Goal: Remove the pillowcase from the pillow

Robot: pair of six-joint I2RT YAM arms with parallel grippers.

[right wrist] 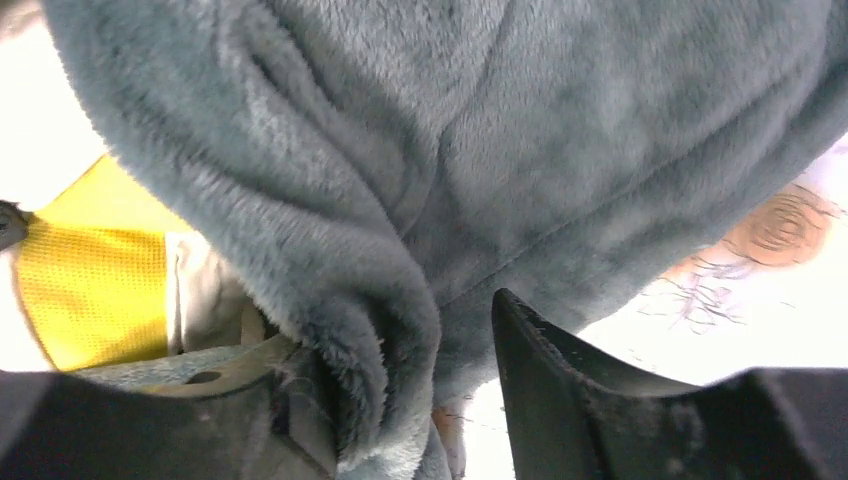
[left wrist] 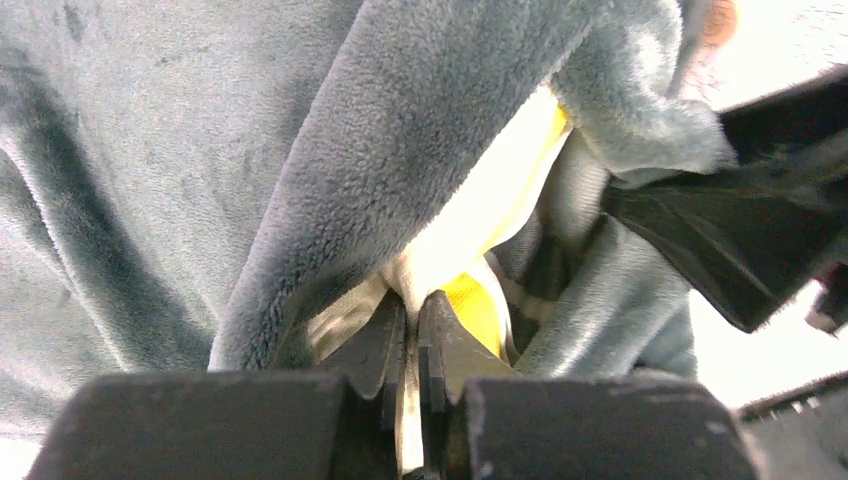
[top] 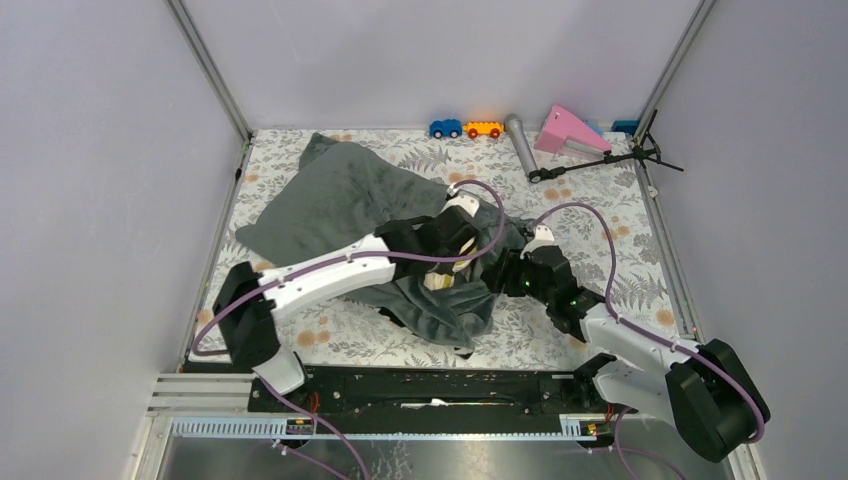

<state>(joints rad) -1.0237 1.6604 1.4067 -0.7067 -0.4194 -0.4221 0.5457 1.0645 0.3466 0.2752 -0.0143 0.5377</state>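
Observation:
The dark grey-green plush pillowcase (top: 330,200) lies crumpled across the middle of the table, and both grippers are buried in its near folds. Only a small cream bit of the pillow (top: 437,281) shows in the top view. In the left wrist view my left gripper (left wrist: 412,305) is shut on the pillow's cream corner (left wrist: 480,200) beside its yellow band (left wrist: 475,312), with the pillowcase (left wrist: 200,150) bunched around it. My right gripper (right wrist: 400,335) is open, with a thick fold of the pillowcase (right wrist: 500,130) between its jaws. The yellow band (right wrist: 90,280) shows at its left.
At the back edge of the floral tablecloth (top: 600,290) stand a blue toy car (top: 445,128), an orange toy car (top: 483,128), a grey cylinder (top: 520,143), a pink wedge (top: 570,130) and a black tripod (top: 600,160). Metal frame posts line both sides.

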